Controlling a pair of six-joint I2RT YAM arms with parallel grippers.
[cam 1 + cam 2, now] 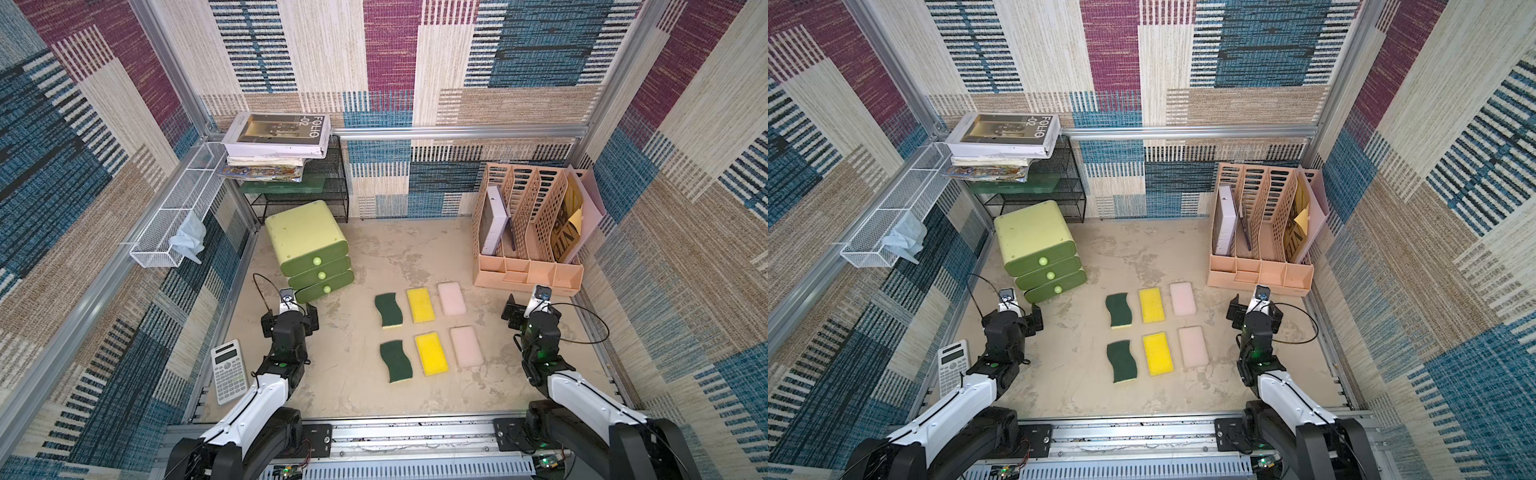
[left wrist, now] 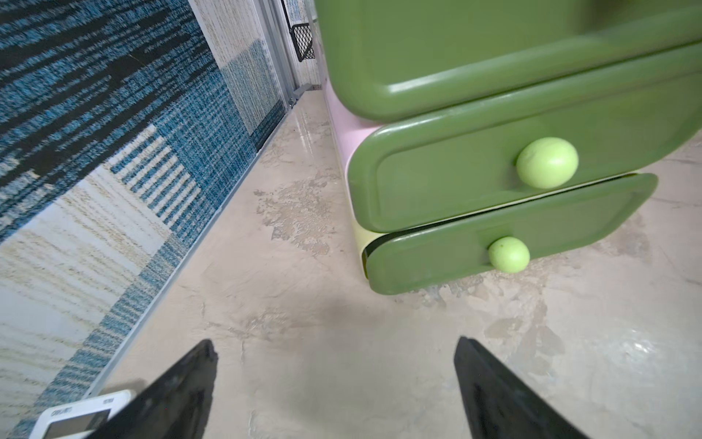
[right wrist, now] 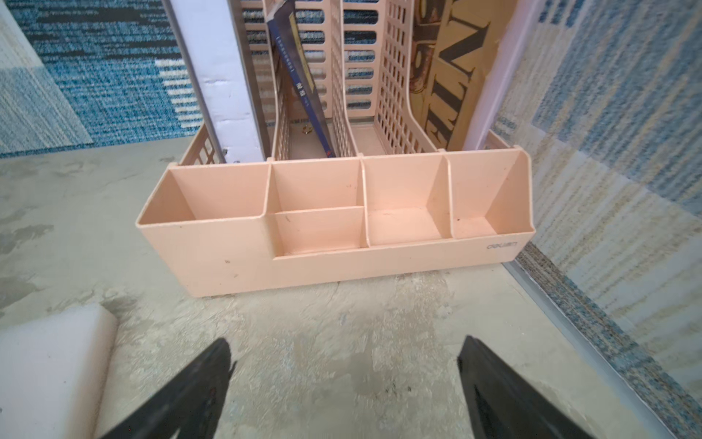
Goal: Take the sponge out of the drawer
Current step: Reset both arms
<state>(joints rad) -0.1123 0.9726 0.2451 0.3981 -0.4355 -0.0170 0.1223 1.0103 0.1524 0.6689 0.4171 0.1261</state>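
A light-green drawer unit (image 1: 305, 237) with three dark-green drawer fronts stands at the back left in both top views. In the left wrist view the middle drawer (image 2: 456, 182) looks shut and the bottom drawer (image 2: 448, 262) stands slightly ajar at one corner. The sponge is hidden; no drawer's inside shows. My left gripper (image 1: 289, 309) hovers just in front of the bottom drawer, open and empty (image 2: 334, 349). Off to the right my right gripper (image 1: 532, 305) is also open and empty (image 3: 343, 349), facing the peach organizer.
Several flat foam blocks lie in two rows mid-table: green (image 1: 388, 311), yellow (image 1: 420, 305) and pink (image 1: 451, 298). A calculator (image 1: 227, 371) lies by the left arm. A peach desk organizer (image 1: 528, 232) stands back right, and a black wire shelf with books (image 1: 278, 141) back left.
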